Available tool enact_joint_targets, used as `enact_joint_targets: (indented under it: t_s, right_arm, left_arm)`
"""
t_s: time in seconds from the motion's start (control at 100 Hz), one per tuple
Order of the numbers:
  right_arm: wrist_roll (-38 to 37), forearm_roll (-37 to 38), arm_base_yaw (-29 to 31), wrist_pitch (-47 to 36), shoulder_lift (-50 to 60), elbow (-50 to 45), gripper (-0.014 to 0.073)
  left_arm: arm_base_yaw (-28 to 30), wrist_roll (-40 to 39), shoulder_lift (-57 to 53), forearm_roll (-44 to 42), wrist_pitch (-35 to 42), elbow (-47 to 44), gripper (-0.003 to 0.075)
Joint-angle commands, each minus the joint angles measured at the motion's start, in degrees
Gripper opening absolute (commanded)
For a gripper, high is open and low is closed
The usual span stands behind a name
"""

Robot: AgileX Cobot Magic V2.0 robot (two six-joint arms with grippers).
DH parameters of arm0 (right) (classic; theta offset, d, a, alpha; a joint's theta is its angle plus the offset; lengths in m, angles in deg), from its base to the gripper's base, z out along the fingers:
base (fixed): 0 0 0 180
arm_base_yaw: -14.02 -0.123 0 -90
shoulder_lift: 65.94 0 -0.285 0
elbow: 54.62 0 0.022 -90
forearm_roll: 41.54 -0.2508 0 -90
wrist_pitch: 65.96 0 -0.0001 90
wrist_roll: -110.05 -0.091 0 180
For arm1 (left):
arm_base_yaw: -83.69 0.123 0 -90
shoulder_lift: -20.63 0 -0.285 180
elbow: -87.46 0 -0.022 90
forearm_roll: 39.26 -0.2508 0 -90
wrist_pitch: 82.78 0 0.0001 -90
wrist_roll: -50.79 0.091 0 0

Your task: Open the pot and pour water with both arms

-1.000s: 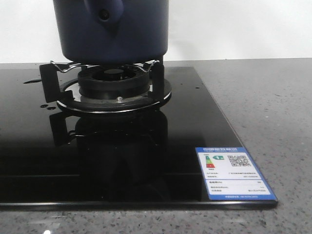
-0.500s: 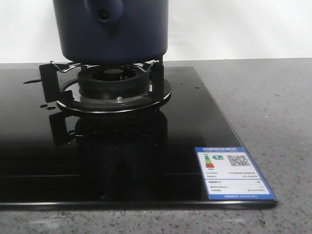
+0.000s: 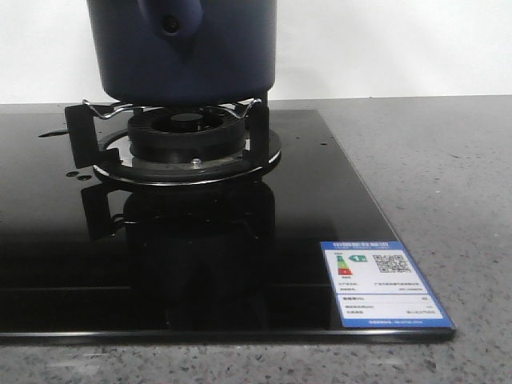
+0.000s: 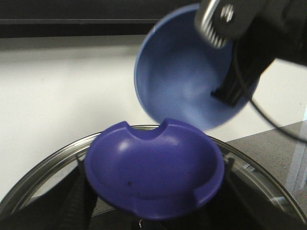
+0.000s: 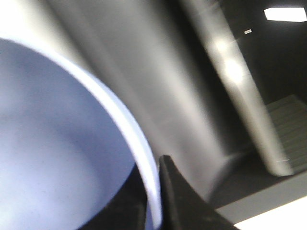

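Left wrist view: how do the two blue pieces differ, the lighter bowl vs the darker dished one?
The lighter blue bowl is tipped on edge and held up by the other arm; the darker dished piece lies level, concave side up. The bowl's rim is plain; the darker piece's rim has notches. Both are blue and round.

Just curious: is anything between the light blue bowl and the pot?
Possibly the glass lid: the left wrist view shows it near the tilted bowl. The top of the pot is out of frame, so I cannot tell.
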Motion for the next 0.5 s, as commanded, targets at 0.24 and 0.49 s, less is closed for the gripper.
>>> enact_joint_targets:
  t_s: [0.24,0.49]
  right_arm:
    - [-8.1,0.8,0.0,7.4,5.2,1.4,-0.0044]
    - [-7.8,-33.3,9.1,14.5,12.8,10.2,-0.0043]
  left_arm:
    - [-1.0,-0.2,-1.1,1.4,0.6,1.9,0.0221]
    - [-1.7,-0.2,-0.9,1.5,0.4,1.9,0.0221]
